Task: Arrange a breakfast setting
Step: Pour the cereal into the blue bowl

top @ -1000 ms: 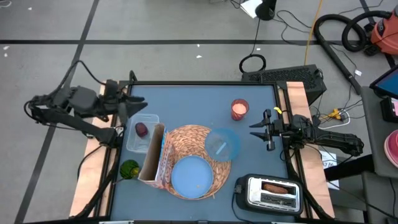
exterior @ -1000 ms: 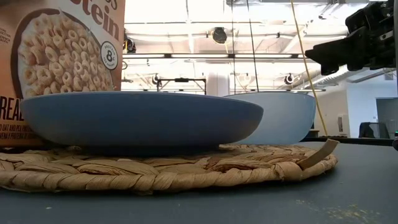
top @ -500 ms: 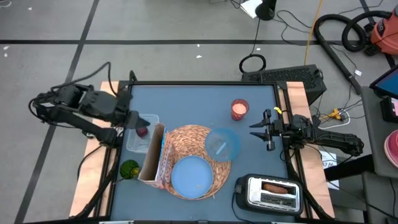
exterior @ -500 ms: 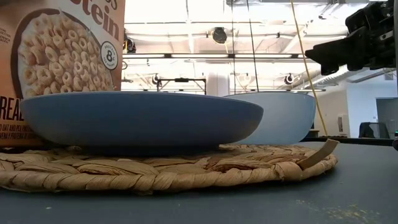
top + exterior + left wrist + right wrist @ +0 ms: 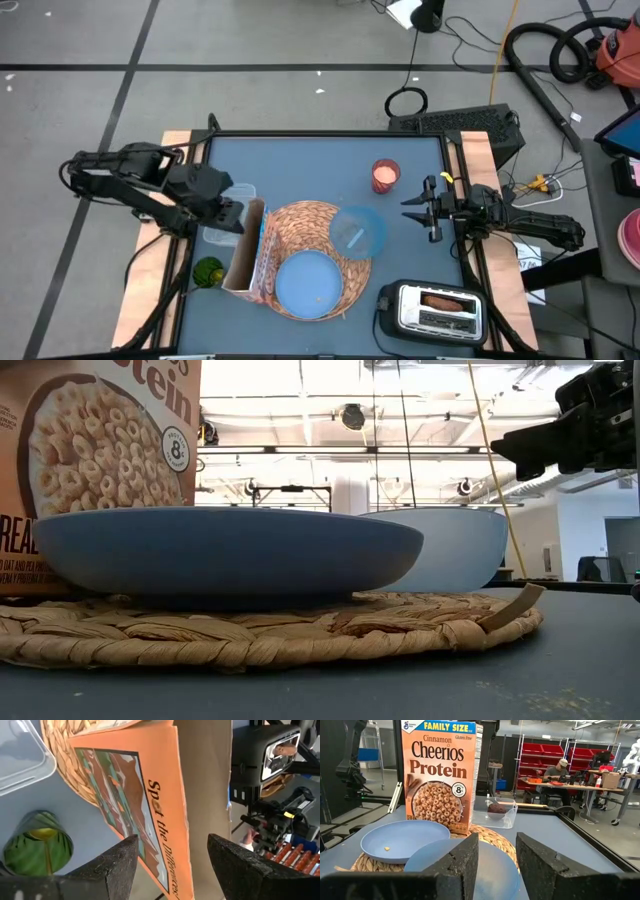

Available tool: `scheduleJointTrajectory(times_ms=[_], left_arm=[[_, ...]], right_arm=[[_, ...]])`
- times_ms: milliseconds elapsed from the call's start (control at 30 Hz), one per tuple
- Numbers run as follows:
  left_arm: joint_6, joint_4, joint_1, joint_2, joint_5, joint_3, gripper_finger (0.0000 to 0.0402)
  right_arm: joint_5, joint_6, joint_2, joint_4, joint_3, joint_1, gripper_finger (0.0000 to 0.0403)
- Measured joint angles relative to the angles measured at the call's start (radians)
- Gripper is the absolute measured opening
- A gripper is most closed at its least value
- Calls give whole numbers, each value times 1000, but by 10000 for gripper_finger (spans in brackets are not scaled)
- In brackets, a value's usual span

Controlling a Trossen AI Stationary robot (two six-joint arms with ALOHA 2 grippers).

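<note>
The round straw placemat (image 5: 318, 222) lies at mid table with the light-blue plate (image 5: 308, 283) and a pale-blue bowl (image 5: 355, 232) on it. The orange-brown cereal box (image 5: 245, 255) stands upright at the mat's left edge. A dark-red item (image 5: 497, 808) lies in a clear tub (image 5: 215, 235) left of the box. My left gripper (image 5: 232, 213) is open above that tub; in its wrist view (image 5: 172, 855) the box (image 5: 165, 795) fills the picture. My right gripper (image 5: 412, 208) is open and empty right of the bowl. I see a gold spoon near the box.
A chrome-and-black toaster (image 5: 435, 310) with brown bread (image 5: 447, 302) in its slot stands at the near right corner. A red cup (image 5: 385, 176) stands far of the bowl. A green can (image 5: 208, 272) stands near the box's left side.
My left gripper has gone from the table's far left corner toward the near edge and the cereal box. It now hangs over the clear tub and hides the dark-red item in the high view. My right arm has kept still.
</note>
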Motion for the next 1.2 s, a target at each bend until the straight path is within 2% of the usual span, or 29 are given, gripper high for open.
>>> scheduleJointTrajectory(times_ms=[300,433,700,1000,1100,1200], left_arm=[[-20,-2,-4,47,0,0,244],[-13,-9,-4,85,36,0,244],[-8,-137,-4,150,65,-1,244],[29,-148,-4,176,69,-1,242],[22,-150,-4,176,69,-1,224],[9,-152,-4,176,69,-1,184]], right_arm=[[0,0,0,0,0,0,123],[0,0,0,0,0,0,123],[0,0,0,0,0,0,123],[0,0,0,0,0,0,123],[0,0,0,0,0,0,123],[0,0,0,0,0,0,123]])
